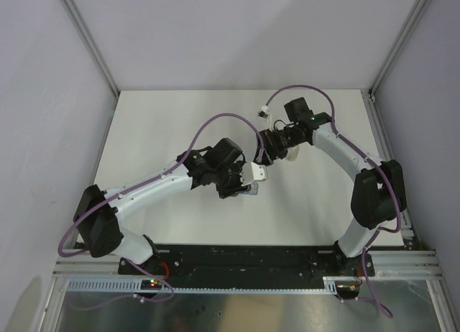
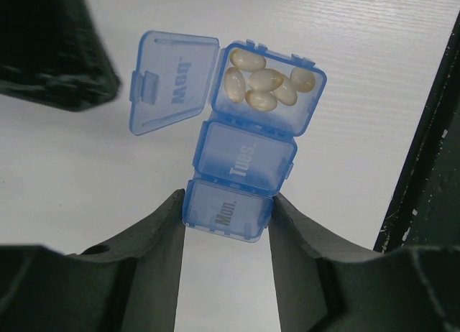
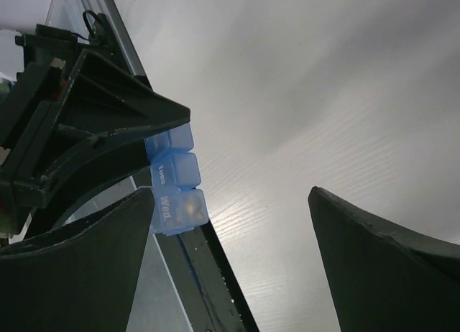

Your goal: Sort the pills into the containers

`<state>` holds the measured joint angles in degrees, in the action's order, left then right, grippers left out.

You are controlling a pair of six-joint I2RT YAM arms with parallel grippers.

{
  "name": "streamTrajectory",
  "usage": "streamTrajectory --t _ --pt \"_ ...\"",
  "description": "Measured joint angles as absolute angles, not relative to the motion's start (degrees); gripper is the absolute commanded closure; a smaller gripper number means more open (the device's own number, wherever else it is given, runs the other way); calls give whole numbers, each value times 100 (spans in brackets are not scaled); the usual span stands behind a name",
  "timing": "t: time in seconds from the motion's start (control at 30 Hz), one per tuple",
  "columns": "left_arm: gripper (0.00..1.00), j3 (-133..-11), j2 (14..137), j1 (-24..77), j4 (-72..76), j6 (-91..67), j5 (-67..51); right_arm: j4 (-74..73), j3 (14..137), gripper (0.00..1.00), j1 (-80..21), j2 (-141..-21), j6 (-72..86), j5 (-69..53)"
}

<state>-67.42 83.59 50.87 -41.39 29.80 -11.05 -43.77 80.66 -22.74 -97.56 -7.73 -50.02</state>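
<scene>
Table (image 1: 180,123): white, walled on three sides, surface spreading around the containers (image 2: 244,167). Right gripper (image 3: 231,195): fingers wide apart, empty, one finger just beside the containers. Left gripper (image 2: 228,203): clamped on the Mon. end. Containers: translucent blue three-cell strip, Wed. lid open. Pills (image 2: 264,80): pale ovals inside Wed. cell.

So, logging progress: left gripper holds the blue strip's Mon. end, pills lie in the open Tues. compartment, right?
No: left wrist view shows the pills in the open Wed. compartment, not Tues. The left gripper does grip the blue strip at Mon.
</scene>
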Motion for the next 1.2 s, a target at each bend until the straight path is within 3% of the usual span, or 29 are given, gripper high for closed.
streamTrajectory --t 0.53,1.2 --pt "100 -6849 8359 5087 -4163 2884 -849 -4587 7671 9 -2773 -9751 -1098 -4908" --pt "100 -7046 8359 5087 -4217 2757 -644 -4598 7577 34 -2794 -9749 -1166 -5376"
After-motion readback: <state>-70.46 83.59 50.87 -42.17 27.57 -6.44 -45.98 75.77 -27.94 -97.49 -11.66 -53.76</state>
